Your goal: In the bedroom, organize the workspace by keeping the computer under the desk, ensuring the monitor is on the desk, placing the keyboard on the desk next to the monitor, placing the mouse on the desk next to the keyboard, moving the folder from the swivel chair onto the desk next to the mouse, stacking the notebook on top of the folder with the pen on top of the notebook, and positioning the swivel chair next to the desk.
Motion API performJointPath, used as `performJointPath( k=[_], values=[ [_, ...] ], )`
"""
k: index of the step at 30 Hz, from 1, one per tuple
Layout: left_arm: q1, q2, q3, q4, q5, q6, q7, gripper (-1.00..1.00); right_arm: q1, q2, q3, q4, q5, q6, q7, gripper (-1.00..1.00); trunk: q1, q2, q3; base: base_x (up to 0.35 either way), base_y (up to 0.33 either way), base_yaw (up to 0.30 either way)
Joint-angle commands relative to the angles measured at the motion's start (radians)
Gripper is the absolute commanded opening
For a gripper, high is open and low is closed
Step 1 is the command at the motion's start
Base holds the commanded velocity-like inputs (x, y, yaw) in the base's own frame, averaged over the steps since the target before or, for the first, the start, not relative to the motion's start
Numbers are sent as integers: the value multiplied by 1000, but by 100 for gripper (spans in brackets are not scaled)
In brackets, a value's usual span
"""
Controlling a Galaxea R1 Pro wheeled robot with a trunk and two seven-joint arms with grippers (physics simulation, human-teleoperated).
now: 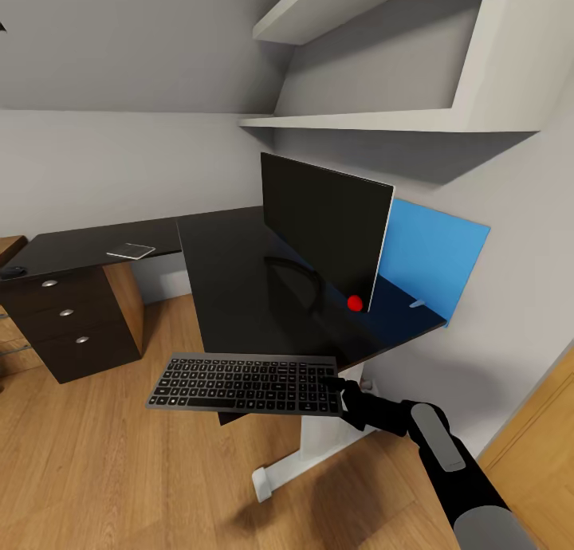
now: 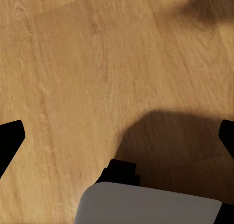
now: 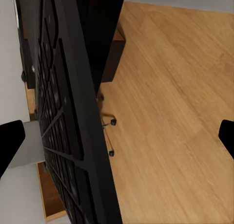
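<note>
Head view: keyboard (image 1: 243, 383) lying flat and level, keys up, on the near corner of the glossy black desk (image 1: 231, 263), partly over the wood floor (image 1: 96, 470). At its right-hand short end the right gripper (image 1: 341, 392), fingers wide open, not clamped on that edge, the board resting on the desk's corner. Step in hand, by judgement: setting the keyboard on the desk beside the monitor (image 1: 323, 227). Best done by gripping the board, lifting enough to clear the desk lip, sliding forward over the bare black surface in front of the screen, keeping the board level so the free end does not dip and catch the edge, and stopping short of the ring stand. Release only once the whole board rests on the top. Right arm reaching up from the lower right of the view, forearm slanting toward the desk, wrist roughly level. Right wrist view: keyboard (image 3: 63, 117) seen edge-on, close to the camera. Left wrist view: left gripper (image 2: 117, 136) pointing down at bare floor, fingertips wide apart, holding nothing.
</note>
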Motion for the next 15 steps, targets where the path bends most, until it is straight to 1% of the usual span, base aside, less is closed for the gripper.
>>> performJointPath(
  k=[1, 9, 12, 15],
  values=[
    [-1, 0, -9, -2, 4, -2, 7, 100, -1, 0, -1, 0, 2, 4, 2, 100, 0, 0, -1, 0, 0, 0],
    [0, 0, -9, -2, 4, -2, 7, 100, -1, 0, 1, -2, 0, 5, 3, 100, 0, 0, -1, 0, 0, 0],
    [-1, 0, -10, -2, 4, -2, 7, 100, -1, -1, 4, -4, 0, 6, 49, 100, 0, 0, -1, 0, 0, 0],
    [-1, -1, -10, -2, 4, -3, 7, 100, -1, -1, 5, -5, 1, 6, 62, 100, 0, 0, -1, 0, 0, 0]
  ],
)
